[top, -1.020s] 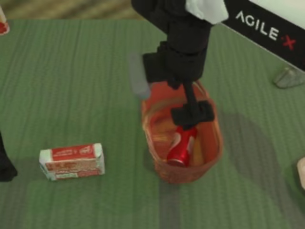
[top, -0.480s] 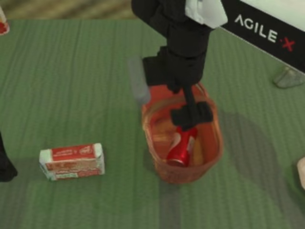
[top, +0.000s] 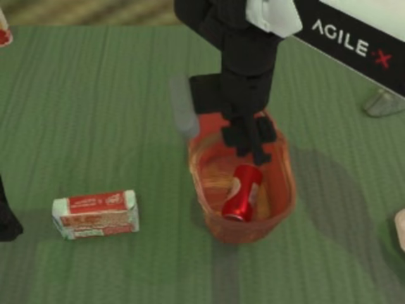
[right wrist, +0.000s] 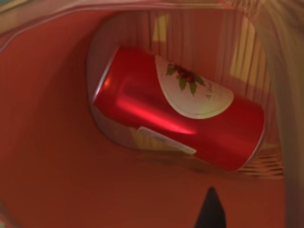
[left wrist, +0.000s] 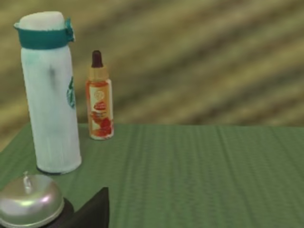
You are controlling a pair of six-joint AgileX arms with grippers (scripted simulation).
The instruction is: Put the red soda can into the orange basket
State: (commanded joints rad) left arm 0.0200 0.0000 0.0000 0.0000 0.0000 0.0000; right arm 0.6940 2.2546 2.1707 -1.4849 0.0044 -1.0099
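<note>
You can see the red soda can [top: 242,200] lying on its side on the slatted bottom of the orange basket [top: 283,204], free of any grip. Your right gripper [top: 252,140] hangs above the basket's far end, apart from the can; whether its fingers are spread cannot be told. Your left arm sits parked at the table's left edge.

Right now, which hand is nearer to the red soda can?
Right. The right hand is over the orange basket, just above the red soda can lying inside it. The left arm is parked at the table's left edge.
</note>
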